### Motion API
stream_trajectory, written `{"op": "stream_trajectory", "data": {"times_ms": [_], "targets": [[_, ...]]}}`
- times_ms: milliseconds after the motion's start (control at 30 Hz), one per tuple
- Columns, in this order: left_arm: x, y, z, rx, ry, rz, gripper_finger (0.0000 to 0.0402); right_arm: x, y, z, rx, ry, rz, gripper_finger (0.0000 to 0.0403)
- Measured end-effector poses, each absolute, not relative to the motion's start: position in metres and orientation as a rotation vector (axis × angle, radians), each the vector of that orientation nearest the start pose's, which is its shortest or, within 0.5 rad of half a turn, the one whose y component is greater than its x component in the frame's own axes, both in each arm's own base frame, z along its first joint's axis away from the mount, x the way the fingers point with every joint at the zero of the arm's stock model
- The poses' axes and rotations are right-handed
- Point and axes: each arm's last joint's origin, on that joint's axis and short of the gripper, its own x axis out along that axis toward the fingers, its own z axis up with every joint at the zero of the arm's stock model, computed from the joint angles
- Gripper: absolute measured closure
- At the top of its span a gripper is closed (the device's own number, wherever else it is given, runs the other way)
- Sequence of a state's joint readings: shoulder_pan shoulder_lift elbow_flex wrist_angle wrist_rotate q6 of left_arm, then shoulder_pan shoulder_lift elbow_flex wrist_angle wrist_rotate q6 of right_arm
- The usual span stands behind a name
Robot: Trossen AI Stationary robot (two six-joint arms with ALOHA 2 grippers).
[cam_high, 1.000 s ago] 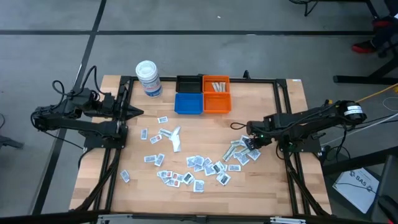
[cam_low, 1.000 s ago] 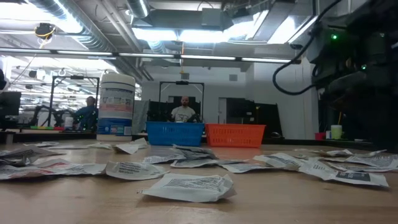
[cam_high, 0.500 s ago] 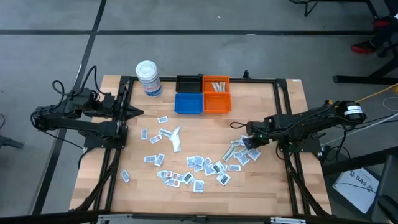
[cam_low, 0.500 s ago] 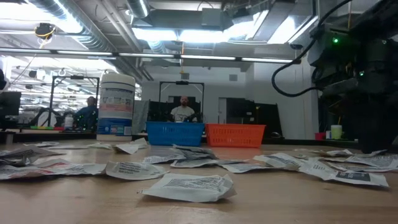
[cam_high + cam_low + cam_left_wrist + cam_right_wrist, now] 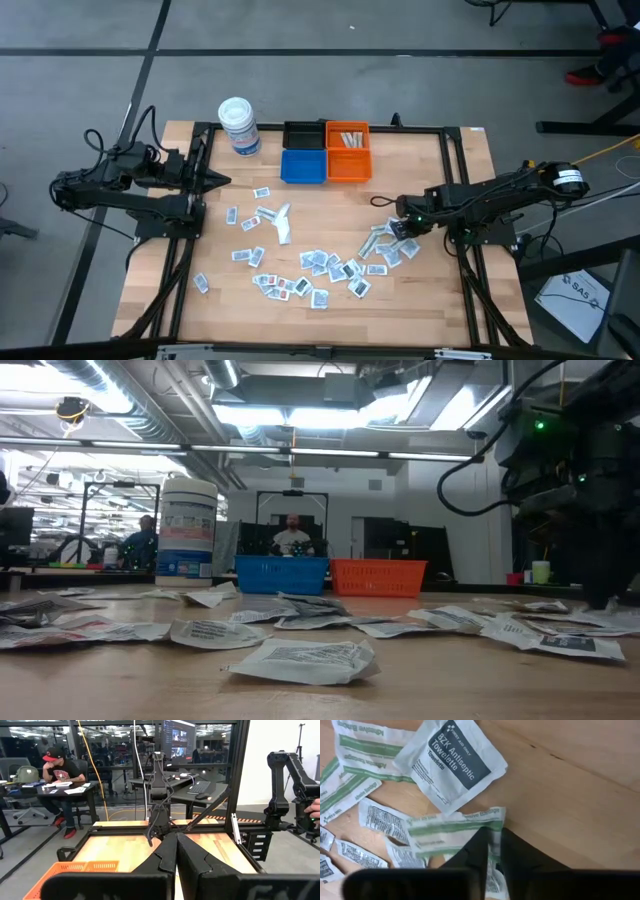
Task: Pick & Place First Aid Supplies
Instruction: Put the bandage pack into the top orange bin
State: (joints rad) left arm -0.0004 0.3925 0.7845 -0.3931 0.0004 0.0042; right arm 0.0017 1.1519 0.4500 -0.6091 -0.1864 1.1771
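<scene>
Closing since a second ago, the right gripper point(image 5: 492, 851) now has its fingers pinched on a green-striped strip point(image 5: 455, 827) at the right edge of the sachets point(image 5: 320, 268) scattered over the table point(image 5: 450, 300). Taking it by one end probably lets it lift clear of the pieces overlapping it. An antiseptic towelette point(image 5: 451, 757) lies just beside, untouched. Sorting has barely begun, judging by the pile; the bins point(image 5: 326, 152) sit side by side at the far edge. Left gripper point(image 5: 222, 180), fingers pressed together, waits near the tub point(image 5: 239, 125).
</scene>
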Motion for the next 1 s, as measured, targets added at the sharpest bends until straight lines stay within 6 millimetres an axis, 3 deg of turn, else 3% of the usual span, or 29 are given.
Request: {"op": "stream_trajectory", "data": {"times_ms": [167,467,1000], "targets": [[0.076,0.0,0.353,0.004,0.001,-0.001,0.0398,0.163,0.006,0.139,1.105,1.256,-0.628,0.0396],[0.076,0.0,0.353,0.004,0.001,-0.001,0.0398,0.17,0.005,0.145,1.085,1.21,-0.582,0.0393],[0.076,0.0,0.353,0.004,0.001,-0.001,0.0398,0.204,0.006,0.205,0.955,1.083,-0.363,0.0398]]}}
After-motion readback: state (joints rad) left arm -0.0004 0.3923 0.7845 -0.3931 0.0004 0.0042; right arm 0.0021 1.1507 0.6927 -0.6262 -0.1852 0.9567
